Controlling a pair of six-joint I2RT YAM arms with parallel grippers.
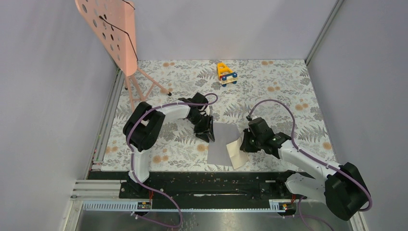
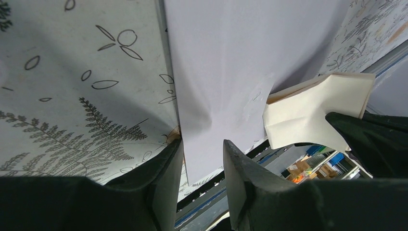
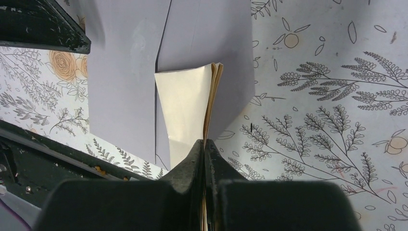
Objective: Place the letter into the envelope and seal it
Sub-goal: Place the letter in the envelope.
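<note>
The grey-lilac envelope (image 1: pixel 220 144) lies flat on the floral table, and shows in the left wrist view (image 2: pixel 231 57) and the right wrist view (image 3: pixel 120 72). The letter (image 1: pixel 235 153) is a folded cream sheet, tilted, with its far end over the envelope's right part (image 3: pixel 185 106) (image 2: pixel 312 108). Whether that end is inside the envelope I cannot tell. My right gripper (image 1: pixel 244 143) (image 3: pixel 205 142) is shut on the letter's near edge. My left gripper (image 1: pixel 206 132) (image 2: pixel 202 142) stands at the envelope's left edge, jaws apart, straddling that edge.
A yellow toy car (image 1: pixel 226 73) stands at the back of the table. A pink perforated stand (image 1: pixel 113 29) rises at the back left. A black rail (image 1: pixel 207 180) runs along the near edge, just below the envelope. Grey walls close in both sides.
</note>
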